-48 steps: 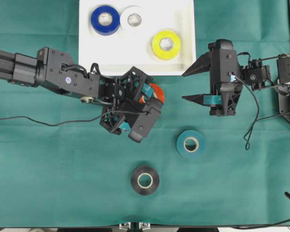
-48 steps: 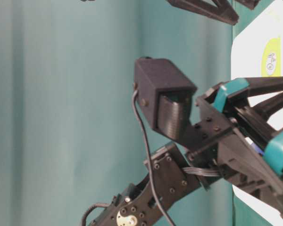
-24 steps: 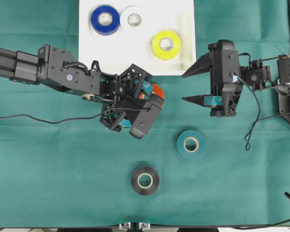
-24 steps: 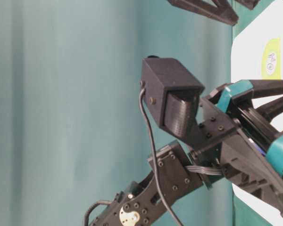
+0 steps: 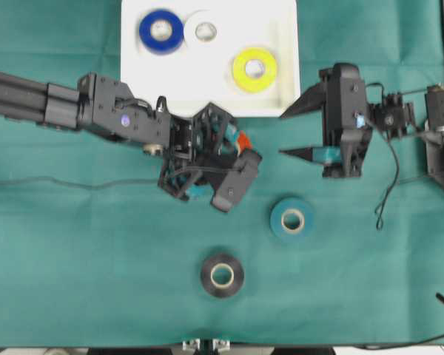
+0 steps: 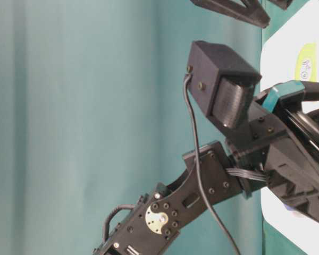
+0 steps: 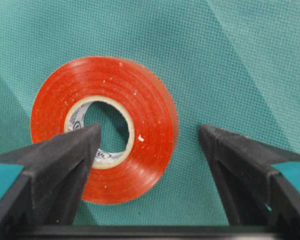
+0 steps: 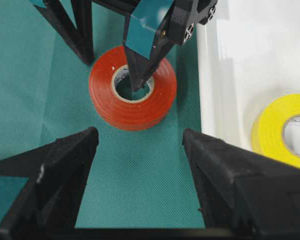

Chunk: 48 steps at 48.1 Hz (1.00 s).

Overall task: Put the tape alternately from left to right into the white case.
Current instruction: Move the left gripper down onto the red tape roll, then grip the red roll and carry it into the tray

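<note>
Tape in red (image 7: pixel 104 129) lies flat on the tabletop (image 5: pixel 96 251) just beside the white case's (image 5: pixel 281 103) near rim. The left gripper (image 7: pixel 150 145) straddles one wall, one finger in the core, jaws spread, not yet pinching. The right gripper (image 8: pixel 140 150) hovers nearby, jaws spread, empty. The roll looks light, stiff and slick-sided; that wall seems the surest hold.

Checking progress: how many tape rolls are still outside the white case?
3. The red roll lies by the case's near edge, left gripper straddling its wall; the teal roll and black roll lie nearer on the cloth.
</note>
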### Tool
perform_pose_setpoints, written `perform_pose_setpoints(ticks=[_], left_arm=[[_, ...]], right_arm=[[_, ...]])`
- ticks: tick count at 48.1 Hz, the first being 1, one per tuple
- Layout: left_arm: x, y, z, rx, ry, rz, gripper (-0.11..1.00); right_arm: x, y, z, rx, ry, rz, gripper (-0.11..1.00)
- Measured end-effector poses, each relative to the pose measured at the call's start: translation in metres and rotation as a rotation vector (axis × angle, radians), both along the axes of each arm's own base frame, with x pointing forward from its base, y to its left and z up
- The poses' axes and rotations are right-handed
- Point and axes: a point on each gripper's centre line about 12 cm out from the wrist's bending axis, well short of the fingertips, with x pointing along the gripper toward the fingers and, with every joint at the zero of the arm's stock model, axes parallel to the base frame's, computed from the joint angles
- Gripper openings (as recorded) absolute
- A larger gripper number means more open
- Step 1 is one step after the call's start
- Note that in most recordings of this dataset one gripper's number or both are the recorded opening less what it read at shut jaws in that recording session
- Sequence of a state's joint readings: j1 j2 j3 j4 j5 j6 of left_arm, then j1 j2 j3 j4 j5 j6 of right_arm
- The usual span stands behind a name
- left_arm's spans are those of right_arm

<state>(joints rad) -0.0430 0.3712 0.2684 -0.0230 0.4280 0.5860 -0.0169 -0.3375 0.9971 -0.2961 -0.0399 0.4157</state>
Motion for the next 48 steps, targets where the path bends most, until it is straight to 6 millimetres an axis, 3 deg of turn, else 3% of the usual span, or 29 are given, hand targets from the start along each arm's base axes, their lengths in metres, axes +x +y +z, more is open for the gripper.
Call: perform_pose_setpoints(ticks=[5, 13, 18, 39, 48], left_arm=[[0.000, 0.000, 0.000, -0.001, 0.002, 0.001, 0.53], [-0.001, -0.002, 0.000, -0.001, 0.005, -0.002, 0.12], [-0.001, -0.004, 0.001, -0.001, 0.003, -0.008, -0.02], [-0.005, -0.003, 0.003, -0.002, 0.006, -0.004, -0.03], [-0.009, -0.003, 0.021, -0.006, -0.020, 0.000, -0.03]], right_arm=[[0.000, 0.000, 0.000, -0.001, 0.000, 0.001, 0.76], [0.000, 0.000, 0.000, -0.001, -0.001, 0.001, 0.76], [0.000, 0.000, 0.000, 0.000, -0.003, 0.001, 0.76], [0.001, 0.000, 0.001, 0.000, -0.009, 0.003, 0.76], [0.000, 0.000, 0.000, -0.001, -0.009, 0.004, 0.76]])
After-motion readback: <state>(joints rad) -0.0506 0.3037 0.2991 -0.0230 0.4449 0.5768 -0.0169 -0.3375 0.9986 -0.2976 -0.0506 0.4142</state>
